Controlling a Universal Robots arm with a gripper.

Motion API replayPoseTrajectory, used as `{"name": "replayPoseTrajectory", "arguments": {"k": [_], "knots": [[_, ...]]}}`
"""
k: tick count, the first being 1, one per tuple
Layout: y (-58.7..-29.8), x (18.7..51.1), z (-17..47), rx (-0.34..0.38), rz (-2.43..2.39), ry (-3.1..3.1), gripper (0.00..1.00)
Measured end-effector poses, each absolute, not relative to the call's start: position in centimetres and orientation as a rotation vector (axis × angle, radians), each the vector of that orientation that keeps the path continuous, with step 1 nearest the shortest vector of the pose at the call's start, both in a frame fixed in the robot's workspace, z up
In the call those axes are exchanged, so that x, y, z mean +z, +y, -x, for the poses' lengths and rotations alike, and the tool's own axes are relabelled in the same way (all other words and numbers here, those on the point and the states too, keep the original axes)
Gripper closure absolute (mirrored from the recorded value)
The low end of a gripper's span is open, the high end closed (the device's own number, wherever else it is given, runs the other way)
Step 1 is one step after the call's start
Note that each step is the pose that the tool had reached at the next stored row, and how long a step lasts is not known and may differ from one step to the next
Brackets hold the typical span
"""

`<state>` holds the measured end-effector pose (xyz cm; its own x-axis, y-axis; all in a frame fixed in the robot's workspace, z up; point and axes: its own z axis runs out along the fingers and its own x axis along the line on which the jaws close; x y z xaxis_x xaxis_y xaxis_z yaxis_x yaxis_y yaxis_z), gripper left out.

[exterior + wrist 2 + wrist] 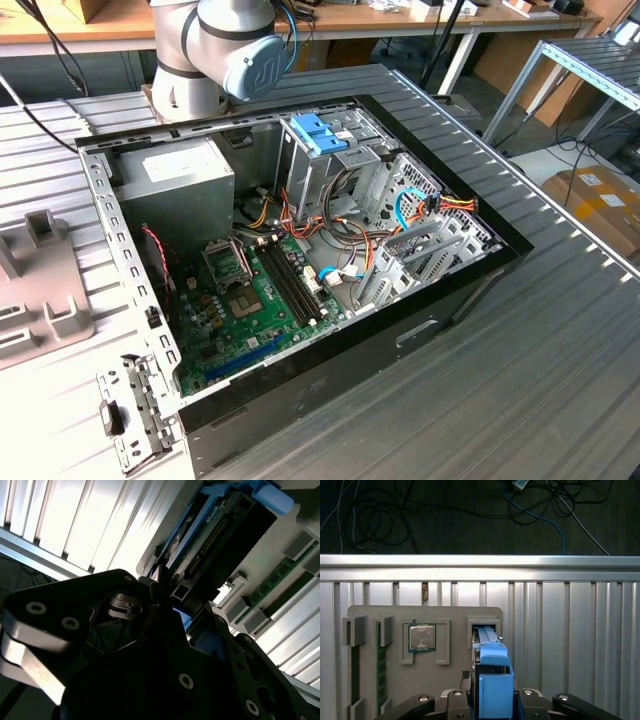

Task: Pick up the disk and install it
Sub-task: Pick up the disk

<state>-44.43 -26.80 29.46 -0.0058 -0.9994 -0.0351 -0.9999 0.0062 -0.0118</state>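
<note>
Black tool (493,702) apparently clamps the flat disk (494,677), framed in smooth blue plastic.

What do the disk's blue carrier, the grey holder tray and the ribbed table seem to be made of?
The disk: carrier looks like moulded plastic, even light blue, soft sheen. The holder tray: probably plastic, matte grey with rounded edges; painted metal is possible. The ribbed table: likely aluminium, silvery, with bright streaky reflections.

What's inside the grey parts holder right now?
In the first wrist view, the grey holder keeps a processor chip, a green memory stick in a narrow slot, and the disk upright at the slot beside the chip. The disk covers that slot's bottom.
</note>
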Motion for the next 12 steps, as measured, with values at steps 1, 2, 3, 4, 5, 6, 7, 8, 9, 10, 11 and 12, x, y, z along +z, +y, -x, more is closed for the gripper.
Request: {"name": "replayPoseTrajectory", "arguments": {"k": [1,2,3,4,5,6,7,8,9,10,11,12], "knots": [[-26.8,29.45,44.43,0.025,2.191,2.204,0.63],[-26.8,29.45,44.43,0.025,2.191,2.204,0.63],[-26.8,29.45,44.43,0.025,2.191,2.204,0.63],[-26.8,29.45,44.43,0.025,2.191,2.204,0.63],[-26.8,29.45,44.43,0.025,2.191,2.204,0.63],[-26.8,29.45,44.43,0.025,2.191,2.204,0.63],[-26.8,29.45,44.43,0.025,2.191,2.204,0.63],[-26.8,29.44,44.43,0.025,2.191,2.204,0.63],[-26.8,29.44,44.43,0.025,2.191,2.204,0.63],[-26.8,29.44,44.43,0.025,2.191,2.204,0.63],[-26.8,29.44,44.43,0.025,2.191,2.204,0.63],[-26.8,29.44,44.43,0.025,2.191,2.204,0.63]]}}
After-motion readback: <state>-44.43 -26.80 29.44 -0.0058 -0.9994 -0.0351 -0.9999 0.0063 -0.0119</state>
